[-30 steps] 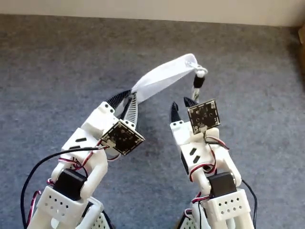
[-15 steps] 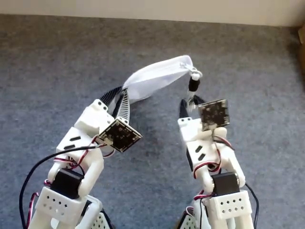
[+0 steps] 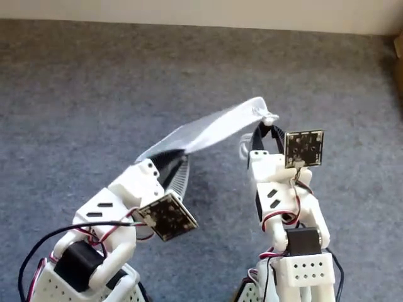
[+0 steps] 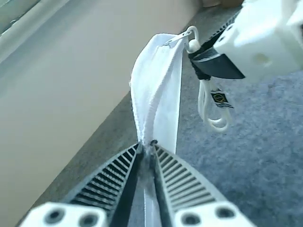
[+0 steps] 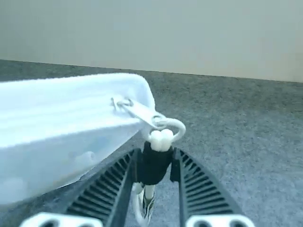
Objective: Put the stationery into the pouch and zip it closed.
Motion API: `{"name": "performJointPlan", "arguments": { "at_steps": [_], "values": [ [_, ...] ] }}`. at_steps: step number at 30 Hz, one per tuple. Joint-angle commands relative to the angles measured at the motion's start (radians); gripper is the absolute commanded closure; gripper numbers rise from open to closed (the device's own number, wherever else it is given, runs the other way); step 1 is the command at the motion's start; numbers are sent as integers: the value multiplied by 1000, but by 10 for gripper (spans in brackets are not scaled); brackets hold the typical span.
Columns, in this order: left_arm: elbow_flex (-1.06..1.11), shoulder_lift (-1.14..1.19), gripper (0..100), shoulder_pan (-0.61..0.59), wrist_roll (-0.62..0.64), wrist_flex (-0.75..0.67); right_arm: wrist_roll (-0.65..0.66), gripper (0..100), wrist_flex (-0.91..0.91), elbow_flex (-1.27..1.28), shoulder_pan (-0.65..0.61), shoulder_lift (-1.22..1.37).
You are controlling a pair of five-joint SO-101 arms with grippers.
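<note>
While left tool (image 4: pixel 147 147) clamps pouch (image 4: pixel 158 90) end, right tool (image 5: pixel 155 153) is part open around zipper pull (image 5: pixel 152 168).

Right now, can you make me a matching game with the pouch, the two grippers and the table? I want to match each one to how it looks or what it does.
Things:
1. pouch
2. left gripper
3. right gripper
4. table

Clues:
A. grey
B. part open around the black pull
C. white, stretched between the grippers
D. shut on the pouch's end

Pairs: 1-C, 2-D, 3-B, 4-A.
</note>
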Motion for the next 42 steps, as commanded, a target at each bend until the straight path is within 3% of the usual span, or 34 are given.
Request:
{"name": "performJointPlan", "arguments": {
  "at_steps": [1, 6, 15, 18, 23, 29, 42],
  "values": [
    [-70, -19, 909, 76, 60, 34, -11, 902, -25, -19, 33, -18],
    [-68, -19, 799, 81, 264, 61, -11, 902, -22, -19, 64, -19],
    [-59, -19, 789, 87, 428, 98, -11, 902, -25, -21, 125, -19],
    [10, -22, 789, 87, 431, 89, -11, 903, -25, -22, 140, -19],
    [160, -19, 789, 79, 428, -89, -17, 903, -30, -58, 211, -19],
    [278, -18, 793, 77, 428, -253, -137, 903, -31, -64, 283, -19],
    [203, 170, 793, 18, 428, -272, -141, 903, -31, -64, 282, -19]
  ]
}}
